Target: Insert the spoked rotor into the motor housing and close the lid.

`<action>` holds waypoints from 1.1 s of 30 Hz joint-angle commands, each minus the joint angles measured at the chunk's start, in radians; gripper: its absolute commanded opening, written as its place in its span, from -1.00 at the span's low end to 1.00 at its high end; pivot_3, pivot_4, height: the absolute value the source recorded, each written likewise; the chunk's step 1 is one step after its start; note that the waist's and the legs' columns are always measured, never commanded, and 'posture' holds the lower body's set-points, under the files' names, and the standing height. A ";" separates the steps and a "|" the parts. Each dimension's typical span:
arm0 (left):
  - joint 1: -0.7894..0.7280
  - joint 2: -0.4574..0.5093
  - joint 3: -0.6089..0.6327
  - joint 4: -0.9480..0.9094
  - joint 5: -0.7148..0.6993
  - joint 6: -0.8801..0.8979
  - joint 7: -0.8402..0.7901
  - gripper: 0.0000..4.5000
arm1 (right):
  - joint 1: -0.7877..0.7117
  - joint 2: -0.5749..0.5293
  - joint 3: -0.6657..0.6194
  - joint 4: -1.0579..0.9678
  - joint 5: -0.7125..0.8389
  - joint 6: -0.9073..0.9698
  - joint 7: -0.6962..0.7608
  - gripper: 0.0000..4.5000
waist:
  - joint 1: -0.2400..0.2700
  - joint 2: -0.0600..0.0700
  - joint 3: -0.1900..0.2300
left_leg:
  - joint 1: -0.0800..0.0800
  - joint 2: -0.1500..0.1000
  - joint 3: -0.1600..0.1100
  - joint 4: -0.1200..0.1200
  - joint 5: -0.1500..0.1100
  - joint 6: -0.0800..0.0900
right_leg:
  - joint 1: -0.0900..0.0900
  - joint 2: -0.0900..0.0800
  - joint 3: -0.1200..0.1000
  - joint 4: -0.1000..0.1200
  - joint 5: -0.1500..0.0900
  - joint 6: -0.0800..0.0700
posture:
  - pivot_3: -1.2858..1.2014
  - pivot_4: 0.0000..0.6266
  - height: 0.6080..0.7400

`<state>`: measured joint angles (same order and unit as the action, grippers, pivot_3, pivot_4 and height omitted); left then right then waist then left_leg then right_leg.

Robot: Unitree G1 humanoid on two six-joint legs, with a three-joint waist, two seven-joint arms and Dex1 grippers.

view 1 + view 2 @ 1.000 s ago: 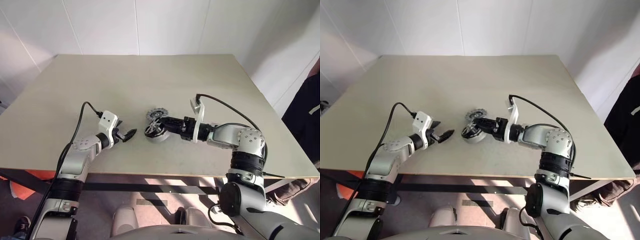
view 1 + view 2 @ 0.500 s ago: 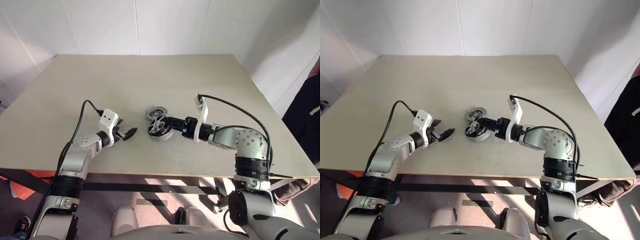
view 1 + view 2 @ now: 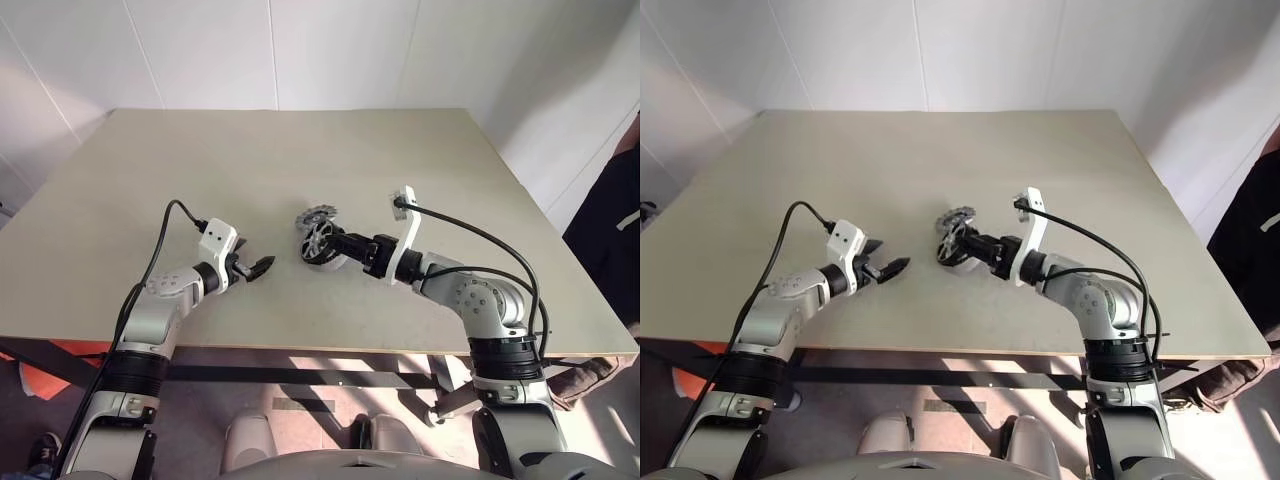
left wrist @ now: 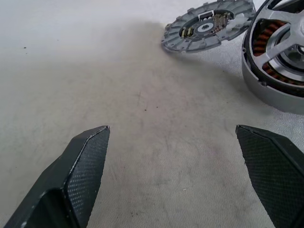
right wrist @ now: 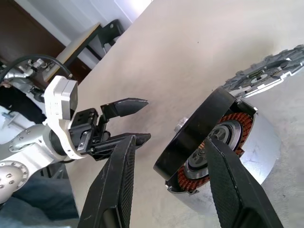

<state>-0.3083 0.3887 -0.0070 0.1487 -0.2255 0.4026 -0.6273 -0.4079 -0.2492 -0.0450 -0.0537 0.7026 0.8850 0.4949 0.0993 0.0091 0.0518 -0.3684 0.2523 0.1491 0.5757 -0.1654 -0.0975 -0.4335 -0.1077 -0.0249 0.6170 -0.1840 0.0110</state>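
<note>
Showing insertion under way: the right gripper point(image 5: 168, 183) clasped the black-rimmed spoked rotor point(image 5: 197, 130), tilted half inside the copper-wound motor housing point(image 5: 247, 142) mid-table. The grey ribbed lid point(image 4: 206, 23) lay just beyond, unfitted. The left gripper point(image 4: 173, 178) waited empty, fingers spread.

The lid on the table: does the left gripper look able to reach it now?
Probably yes. The lid lies tilted ahead of the open left gripper, with bare table between them.
</note>
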 commanded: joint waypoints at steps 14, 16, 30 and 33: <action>-0.012 0.007 0.013 -0.024 -0.002 -0.007 0.002 1.00 | -0.032 -0.001 0.101 0.092 -0.364 -0.425 -0.016 0.15 | -0.002 0.000 0.000 | 0.000 0.000 0.000 0.000 -0.002 0.004 | 0.000 0.000 0.000 0.000 0.001 -0.002 | 0.03 -1.00 1.00; -0.011 0.008 0.013 -0.024 -0.003 -0.006 0.001 1.00 | -0.034 0.006 0.101 0.105 -0.391 -0.463 -0.024 0.15 | -0.003 0.000 0.000 | 0.000 0.000 0.000 0.000 -0.002 0.004 | 0.000 0.000 0.000 0.000 0.002 -0.003 | 0.03 -1.00 1.00; -0.014 0.006 0.005 -0.023 0.000 -0.003 -0.003 1.00 | -0.064 0.033 0.090 0.223 -0.568 -0.732 -0.124 0.15 | -0.006 0.000 0.000 | 0.001 0.000 0.000 0.000 -0.003 0.005 | 0.000 0.000 0.000 -0.001 0.002 -0.003 | 0.03 -1.00 1.00; -0.014 0.006 0.005 -0.023 0.000 -0.002 -0.003 1.00 | -0.068 0.030 0.095 0.228 -0.564 -0.717 -0.109 0.15 | -0.006 0.000 0.000 | 0.000 0.000 0.000 0.000 -0.003 0.005 | 0.000 0.000 0.000 -0.001 0.002 -0.004 | 0.03 -1.00 1.00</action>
<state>-0.3078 0.3880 -0.0077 0.1487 -0.2237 0.4036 -0.6279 -0.4475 -0.2186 0.0609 0.1891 0.1383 0.1808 0.3773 0.0931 0.0090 0.0517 -0.3680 0.2520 0.1492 0.5761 -0.1684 -0.0922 -0.4331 -0.1075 -0.0246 0.6165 -0.1819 0.0074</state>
